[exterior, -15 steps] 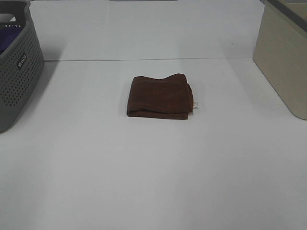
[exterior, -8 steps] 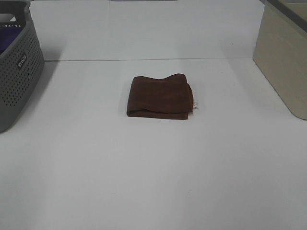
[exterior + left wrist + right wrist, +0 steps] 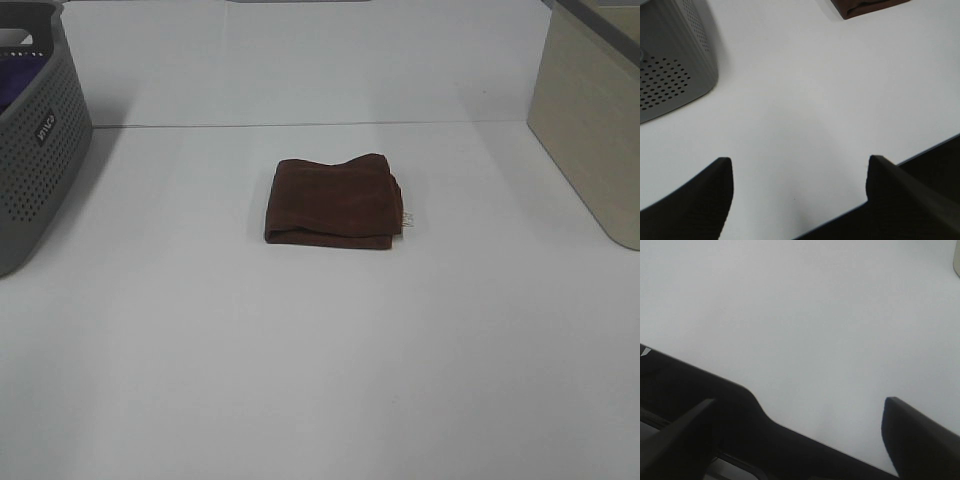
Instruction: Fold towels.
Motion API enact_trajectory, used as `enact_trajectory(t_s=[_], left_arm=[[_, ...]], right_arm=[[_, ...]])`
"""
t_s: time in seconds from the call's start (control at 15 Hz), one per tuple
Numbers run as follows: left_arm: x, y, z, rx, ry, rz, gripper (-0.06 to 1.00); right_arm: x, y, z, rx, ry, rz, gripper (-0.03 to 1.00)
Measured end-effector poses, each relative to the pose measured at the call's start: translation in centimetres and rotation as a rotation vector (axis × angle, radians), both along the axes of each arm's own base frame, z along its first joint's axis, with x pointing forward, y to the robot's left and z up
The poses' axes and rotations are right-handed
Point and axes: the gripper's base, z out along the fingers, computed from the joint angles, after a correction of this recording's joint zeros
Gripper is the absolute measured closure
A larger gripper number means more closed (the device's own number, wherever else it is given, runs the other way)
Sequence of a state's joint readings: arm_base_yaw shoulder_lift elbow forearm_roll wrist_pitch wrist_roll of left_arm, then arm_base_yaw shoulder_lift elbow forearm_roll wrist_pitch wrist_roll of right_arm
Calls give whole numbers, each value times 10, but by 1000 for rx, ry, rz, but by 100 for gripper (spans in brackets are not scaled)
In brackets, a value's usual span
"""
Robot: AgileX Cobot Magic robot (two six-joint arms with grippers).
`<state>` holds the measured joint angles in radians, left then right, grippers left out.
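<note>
A dark reddish-brown towel (image 3: 333,201) lies folded into a small thick rectangle in the middle of the white table, its small white tag (image 3: 408,219) at the right edge. Neither arm shows in the high view. In the left wrist view my left gripper (image 3: 800,175) is open and empty over bare table near the front edge, with a corner of the towel (image 3: 867,7) far from it. In the right wrist view my right gripper (image 3: 800,415) is open and empty above bare table; the towel does not show there.
A grey perforated basket (image 3: 30,130) with a purple cloth (image 3: 18,80) inside stands at the far left; it also shows in the left wrist view (image 3: 672,55). A beige bin (image 3: 590,120) stands at the far right. The table's front edge (image 3: 920,152) runs close to both grippers.
</note>
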<state>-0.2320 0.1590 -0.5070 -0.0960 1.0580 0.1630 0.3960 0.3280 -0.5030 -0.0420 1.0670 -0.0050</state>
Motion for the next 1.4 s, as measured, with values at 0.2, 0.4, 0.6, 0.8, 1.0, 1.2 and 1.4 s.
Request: enact_trajectory(t_s=[0.2, 0.4, 0.6, 0.8, 1.0, 1.2, 1.4], left_arm=[[-3, 2, 1, -6, -29, 99, 23], [-16, 4, 1, -15, -116, 210, 23], [-23, 4, 0, -19, -162, 238, 23], [-23, 4, 0, -19, -162, 238, 23], [-23, 4, 0, -19, -162, 238, 23], [-23, 4, 0, -19, -162, 238, 23], [-23, 4, 0, -19, -162, 238, 23]], right_arm=[[-1, -3, 1, 20, -9, -90, 14], [-12, -10, 3, 43, -97, -252, 14], [-31, -13, 5, 64, -226, -371, 14], [-46, -13, 5, 89, -327, -375, 14], [-47, -12, 5, 94, -330, -373, 14], [-47, -12, 5, 94, -330, -373, 14], [-47, -12, 5, 94, -330, -373, 14]])
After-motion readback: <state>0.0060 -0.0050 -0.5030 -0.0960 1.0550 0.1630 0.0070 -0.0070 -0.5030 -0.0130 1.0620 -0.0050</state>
